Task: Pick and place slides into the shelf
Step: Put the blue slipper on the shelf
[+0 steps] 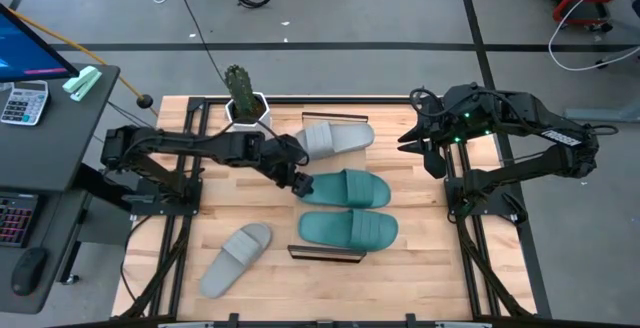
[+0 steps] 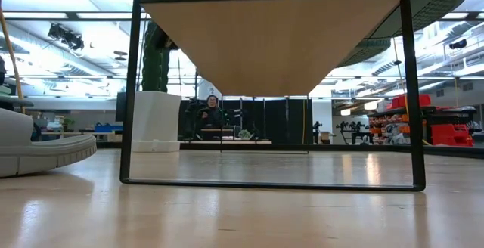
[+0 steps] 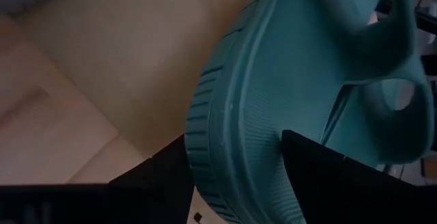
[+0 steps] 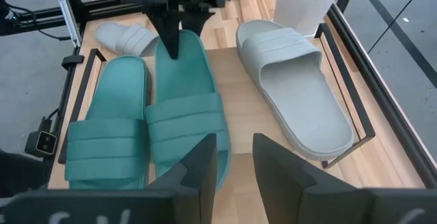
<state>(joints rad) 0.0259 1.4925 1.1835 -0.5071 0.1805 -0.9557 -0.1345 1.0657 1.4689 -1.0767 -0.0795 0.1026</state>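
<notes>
Two teal slides lie side by side on the light-wood shelf (image 1: 400,183): the far one (image 1: 350,188) and the near one (image 1: 350,229). A grey slide (image 1: 336,138) lies on the shelf's far part, and another grey slide (image 1: 235,258) rests sole-down on the tabletop, near left. My left gripper (image 1: 300,181) reaches in from the left and is shut on the far teal slide's heel end. My right gripper (image 1: 425,148) hovers open (image 4: 235,162) off the shelf's right side, touching nothing. My left gripper pinches the far teal slide at its heel end (image 3: 218,135), one finger (image 3: 328,176) on the footbed side and the other (image 3: 157,183) outside the ribbed heel wall. It comes slanting down from the table's left (image 4: 174,36). Whether the heel is lifted off the board, I cannot tell.
A plant in a white pot (image 1: 242,98) stands at the shelf's far left corner. The shelf's dark rails (image 1: 326,255) rise at its near and far ends. A desk with a calculator (image 1: 22,103) is left of the table. In the low view a person (image 2: 212,112) sits far behind.
</notes>
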